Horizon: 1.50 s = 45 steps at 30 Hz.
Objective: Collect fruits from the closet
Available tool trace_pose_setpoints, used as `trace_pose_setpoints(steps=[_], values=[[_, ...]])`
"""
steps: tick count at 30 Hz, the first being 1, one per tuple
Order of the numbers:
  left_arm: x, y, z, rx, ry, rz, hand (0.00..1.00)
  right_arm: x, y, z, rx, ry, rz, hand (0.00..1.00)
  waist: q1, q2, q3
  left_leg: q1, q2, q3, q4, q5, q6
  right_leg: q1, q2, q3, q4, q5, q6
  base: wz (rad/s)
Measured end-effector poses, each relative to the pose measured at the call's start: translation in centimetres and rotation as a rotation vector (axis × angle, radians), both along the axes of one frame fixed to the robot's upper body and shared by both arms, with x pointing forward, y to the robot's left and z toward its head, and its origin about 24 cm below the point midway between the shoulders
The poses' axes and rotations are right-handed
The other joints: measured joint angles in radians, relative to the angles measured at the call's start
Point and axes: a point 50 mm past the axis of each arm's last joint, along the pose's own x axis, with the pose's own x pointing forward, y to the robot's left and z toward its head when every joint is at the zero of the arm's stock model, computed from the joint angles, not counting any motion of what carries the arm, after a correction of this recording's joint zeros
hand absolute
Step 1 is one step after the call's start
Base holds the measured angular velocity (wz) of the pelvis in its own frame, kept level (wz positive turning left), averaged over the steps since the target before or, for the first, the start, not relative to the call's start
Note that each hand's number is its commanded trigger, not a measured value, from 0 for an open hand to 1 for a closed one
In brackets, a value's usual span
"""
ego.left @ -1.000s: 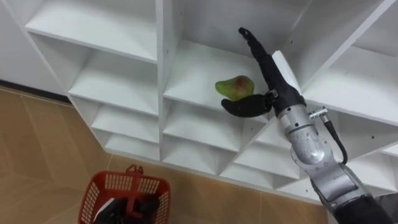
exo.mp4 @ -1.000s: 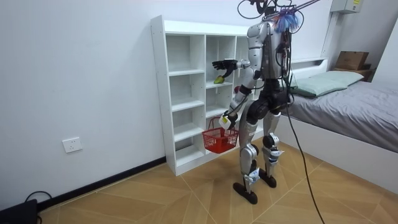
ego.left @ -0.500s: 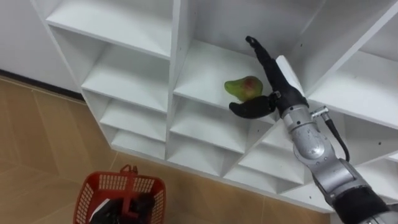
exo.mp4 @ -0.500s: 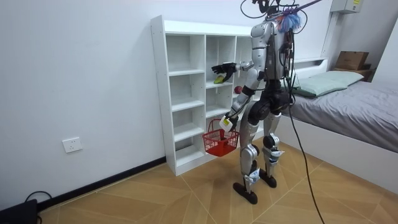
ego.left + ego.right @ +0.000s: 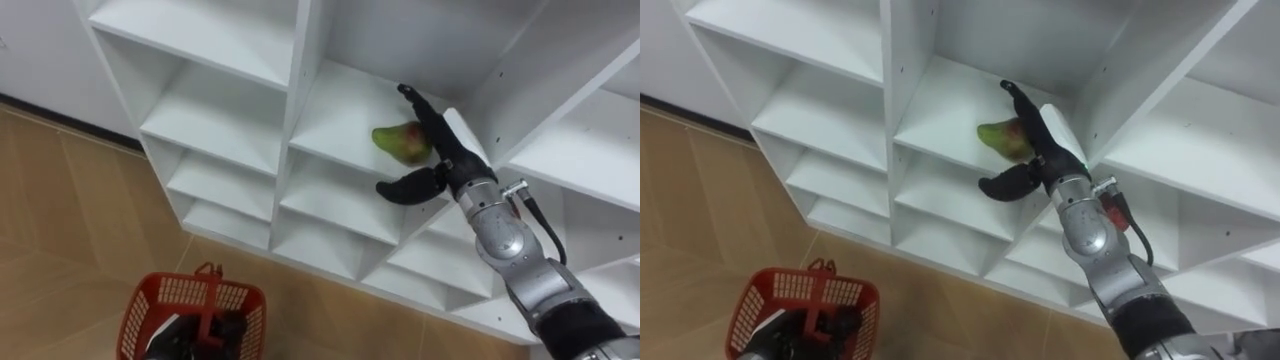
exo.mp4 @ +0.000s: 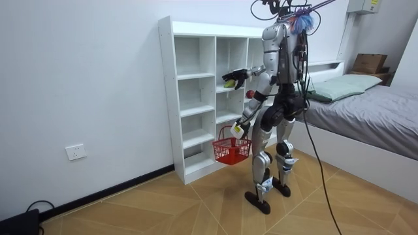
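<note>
Pear [image 5: 398, 143] against right hand [image 5: 448, 168]

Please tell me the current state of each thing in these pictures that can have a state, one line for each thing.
White shelf unit: upright against the wall, open-fronted.
Green-and-red pear: lying on a board of the shelf unit, not lifted.
Right robot hand: open, fingers straight alongside the pear, thumb spread below it.
Red plastic mesh basket: hanging off the floor by its handle.
Left robot hand: shut on the basket's handle.
</note>
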Motion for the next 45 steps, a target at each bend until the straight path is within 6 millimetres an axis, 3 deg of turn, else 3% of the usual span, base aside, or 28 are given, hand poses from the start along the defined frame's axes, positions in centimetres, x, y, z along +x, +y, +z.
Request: trace_pose_setpoints(steps=[14, 20, 21, 22, 23, 25, 45], values=[[0.5, -0.1, 0.2, -0.002, -0.016, -0.004, 1.0, 0.9, -0.3, 0.6, -0.002, 0.004, 0.0, 0.0, 0.001, 0.01, 0.0093, -0.011, 0.0, -0.004, -0.004, 0.0, 0.0, -0.007, -0.001, -0.011, 0.0, 0.0, 0.0, 0.01], [0.7, -0.2, 0.3, -0.002, -0.022, -0.006, 1.0, 1.0, -0.4, 0.5, -0.001, 0.009, -0.004, 0.0, 0.006, 0.009, 0.0088, -0.009, 0.0, -0.002, 0.0, 0.0, 0.0, -0.008, 0.0, -0.009, -0.001, 0.001, 0.0, 0.0], [0.7, -0.2, 0.3, -0.002, -0.022, -0.006, 1.0, 1.0, -0.5, 0.4, -0.003, 0.012, -0.006, 0.16, 0.006, 0.009, 0.0088, -0.009, 0.0, -0.003, 0.0, 0.0, 0.0, -0.008, 0.0, -0.009, -0.001, 0.001, 0.0, 0.0], [0.7, -0.2, 0.3, -0.001, -0.021, -0.007, 1.0, 1.1, -0.5, 0.3, -0.005, 0.018, -0.008, 0.52, 0.008, 0.01, 0.0088, -0.009, 0.0, -0.003, -0.001, 0.0, 0.0, -0.008, -0.001, -0.01, 0.0, 0.001, 0.0, 0.0], [0.7, -0.2, 0.3, -0.001, -0.021, -0.009, 1.0, 1.1, -0.6, 0.2, -0.008, 0.027, -0.009, 0.56, 0.012, 0.01, 0.0088, -0.009, 0.0, -0.003, -0.002, 0.0, 0.0, -0.008, -0.001, -0.01, 0.0, 0.001, 0.001, 0.0], [0.7, -0.2, 0.3, 0.004, -0.018, -0.016, 1.0, 1.1, -0.7, 0.0, -0.012, 0.039, -0.016, 1.0, 0.017, 0.01, 0.0085, -0.009, 0.0, -0.003, -0.002, 0.0, 0.0, -0.008, -0.001, -0.011, 0.0, 0.001, 0.001, 0.0], [0.4, -0.7, -0.1, 0.012, 0.015, -0.037, 1.0, 1.2, -1.4, 0.1, -0.005, 0.029, -0.062, 1.0, 0.029, 0.018, 0.0042, -0.001, -0.003, -0.006, -0.001, 0.003, 0.002, 0.002, -0.003, -0.013, 0.0, 0.001, 0.002, 0.0]])
